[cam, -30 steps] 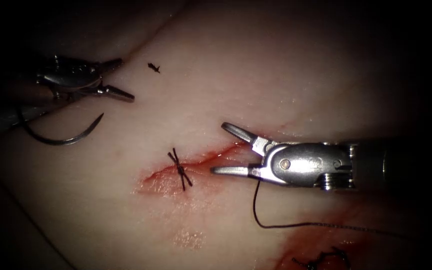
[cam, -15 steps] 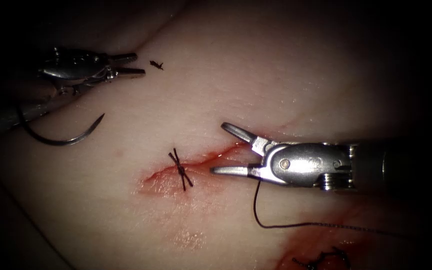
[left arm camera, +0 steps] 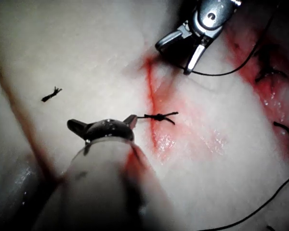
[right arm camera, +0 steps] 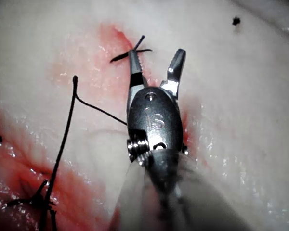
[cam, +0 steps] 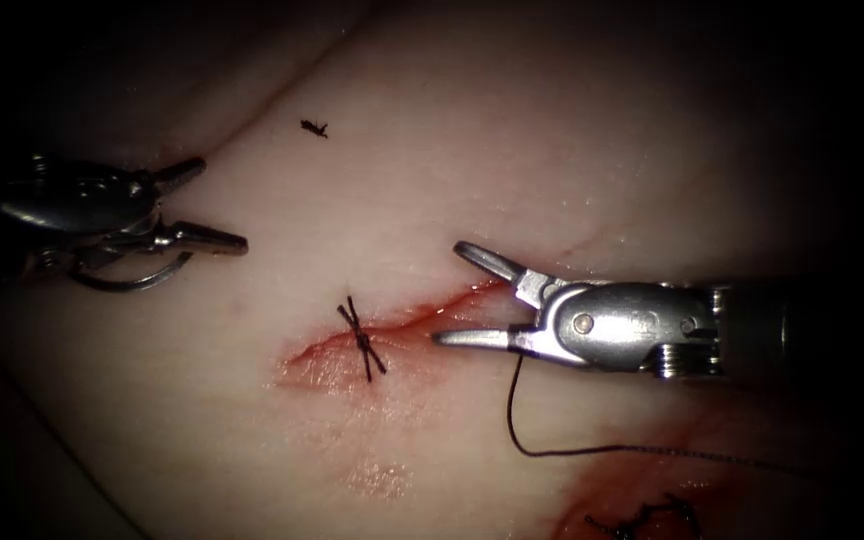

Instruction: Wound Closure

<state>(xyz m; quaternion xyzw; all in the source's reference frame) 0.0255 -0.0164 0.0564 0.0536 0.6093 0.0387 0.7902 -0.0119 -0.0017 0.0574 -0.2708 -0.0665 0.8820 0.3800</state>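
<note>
The right tool, jaws spread wide and holding nothing, hovers over the right end of the red cut in the tissue. A loose thread curls just below it. One tied stitch crosses the cut. Well to the left, the left tool is parted and empty above the curved needle, which lies on the tissue surface, not in it. A cut end of thread rests above.

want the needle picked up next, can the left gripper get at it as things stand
Probably yes. The left gripper hangs open directly over the needle, which lies loose on the tissue left of the cut, not in it. The right gripper is open, holding nothing, at the cut.
</note>
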